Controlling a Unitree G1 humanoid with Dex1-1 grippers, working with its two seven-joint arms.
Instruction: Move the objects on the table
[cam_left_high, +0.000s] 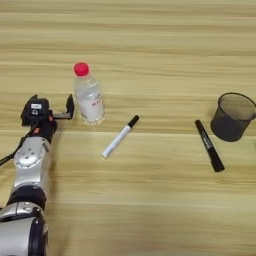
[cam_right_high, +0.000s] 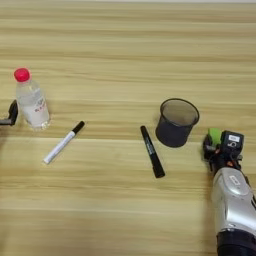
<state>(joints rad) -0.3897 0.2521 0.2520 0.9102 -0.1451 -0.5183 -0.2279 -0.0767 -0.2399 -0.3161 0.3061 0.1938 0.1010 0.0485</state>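
**Table state: five objects, both arms low**

Light-yellow wooden tabletop (cam_left_high: 150, 50) is filling both views; no room showing. Counting one clear plastic bottle with red cap (cam_left_high: 88, 95) near the left edge, one white marker with black cap (cam_left_high: 119, 136), one black marker (cam_right_high: 151, 151), one black mesh cup (cam_right_high: 176, 121), and one small green block (cam_right_high: 214, 135) sitting half hidden in the right gripper (cam_right_high: 216, 145), whose fingers are closing around it. Left gripper (cam_left_high: 67, 108) is sitting spread apart beside the bottle.

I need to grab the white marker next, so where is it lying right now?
The white marker lies flat on the table, left of centre in both views, just right of and below the bottle, with the black marker farther right.
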